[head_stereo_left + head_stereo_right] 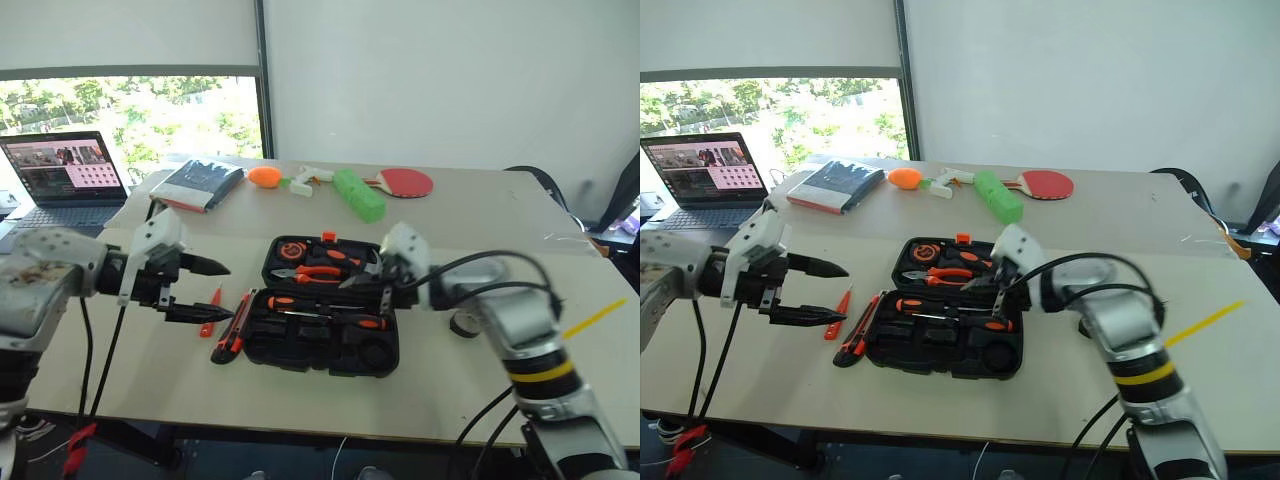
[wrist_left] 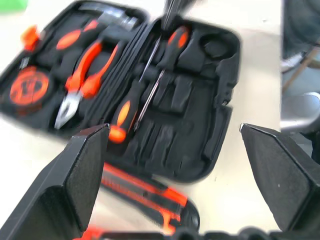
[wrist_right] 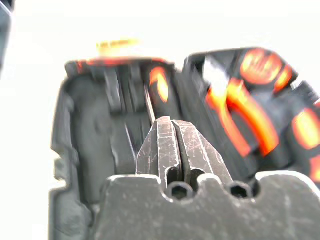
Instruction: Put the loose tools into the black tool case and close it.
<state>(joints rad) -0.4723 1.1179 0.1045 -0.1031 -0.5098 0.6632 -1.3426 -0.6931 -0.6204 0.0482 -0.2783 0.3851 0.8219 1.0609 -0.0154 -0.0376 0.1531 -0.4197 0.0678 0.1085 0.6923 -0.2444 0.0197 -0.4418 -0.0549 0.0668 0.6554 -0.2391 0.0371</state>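
Left eye view: our left hand (image 1: 205, 290) gapes empty above the red screwdriver (image 1: 211, 309) and utility knife (image 1: 232, 338), just beside the open tool case (image 1: 325, 320). Right hand (image 3: 172, 150), pinched shut on nothing, hovers over the case. Next, we judge: lower left, grasp the screwdriver.

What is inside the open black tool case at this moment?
The black tool case holds orange-handled pliers, a round orange tape measure and two orange-and-black screwdrivers. The right end effector covers part of the case's right side, so nothing can be told there.
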